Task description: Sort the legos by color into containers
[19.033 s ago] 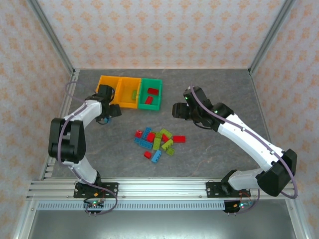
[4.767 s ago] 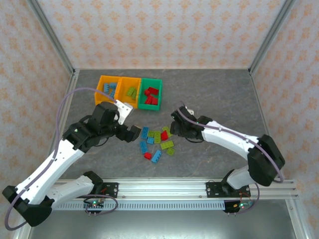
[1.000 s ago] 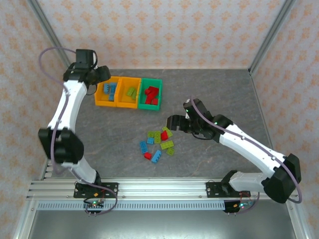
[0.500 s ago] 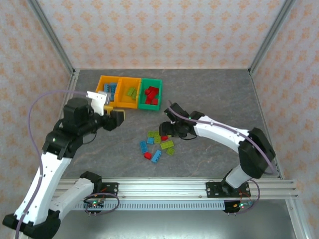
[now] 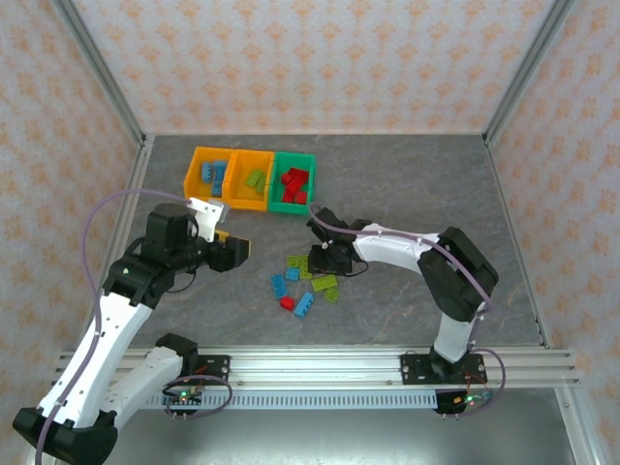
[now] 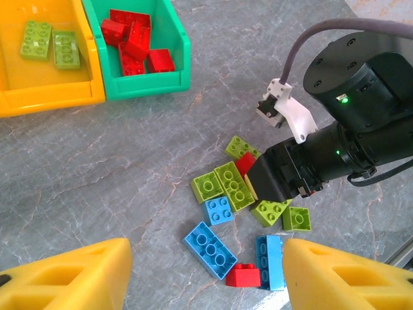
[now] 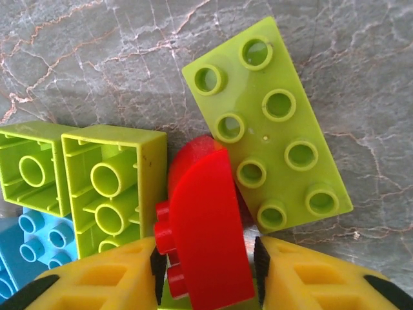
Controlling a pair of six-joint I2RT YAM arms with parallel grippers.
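My right gripper is down in the pile of loose legos at mid-table. In the right wrist view its yellow fingers are closing on a red curved brick, wedged between a lime plate and a hollow-side-up lime brick. My left gripper hangs open left of the pile. Below it lie a blue long brick, a small red brick and a blue square brick. The three joined containers stand at the back, holding blue, lime and red bricks.
The green bin with red bricks and the orange bin with lime bricks lie at the top left of the left wrist view. The right arm's black wrist looms over the pile's right side. Bare grey table surrounds the pile.
The left arm swung from the bins back toward the pile. The right gripper moved left and down into the pile and is closing around the red curved brick.
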